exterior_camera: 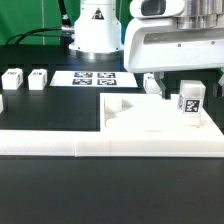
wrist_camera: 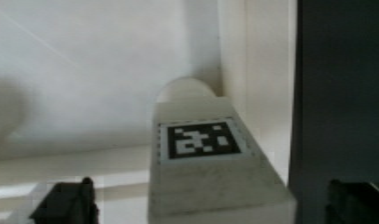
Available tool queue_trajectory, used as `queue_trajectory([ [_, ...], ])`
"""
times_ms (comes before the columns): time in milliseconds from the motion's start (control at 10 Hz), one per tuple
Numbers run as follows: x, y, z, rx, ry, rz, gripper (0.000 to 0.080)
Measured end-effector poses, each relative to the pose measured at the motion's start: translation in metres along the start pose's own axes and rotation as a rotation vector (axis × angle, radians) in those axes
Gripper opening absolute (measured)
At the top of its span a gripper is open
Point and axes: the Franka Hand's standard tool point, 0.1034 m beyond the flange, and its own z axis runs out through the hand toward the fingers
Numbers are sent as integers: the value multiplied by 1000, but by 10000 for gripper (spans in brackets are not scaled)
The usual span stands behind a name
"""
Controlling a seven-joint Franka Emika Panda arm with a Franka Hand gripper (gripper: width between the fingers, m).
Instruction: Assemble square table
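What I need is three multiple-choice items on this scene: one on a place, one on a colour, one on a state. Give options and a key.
1. The leg nearest the gripper stands on:
A the marker board
B the white panel
C the L-shaped rail

2. The work surface is:
A black
B green
C brown

3. The gripper is:
A shut on the leg
B shut and empty
C open

Key:
1 B, the leg's base sits on the panel.
2 A, the surface shows black around the parts.
3 C, the wrist view shows gaps either side of the leg.
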Motion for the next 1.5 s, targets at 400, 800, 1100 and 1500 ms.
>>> queue_trajectory([
  [400, 0, 2, 0, 0, 0, 158, 292],
  [800, -1, -4, 0, -1, 27, 788, 292],
  [1100, 1, -2, 1, 56, -1, 1193, 292],
  [1500, 1, -1, 1, 67, -7, 1233, 364],
])
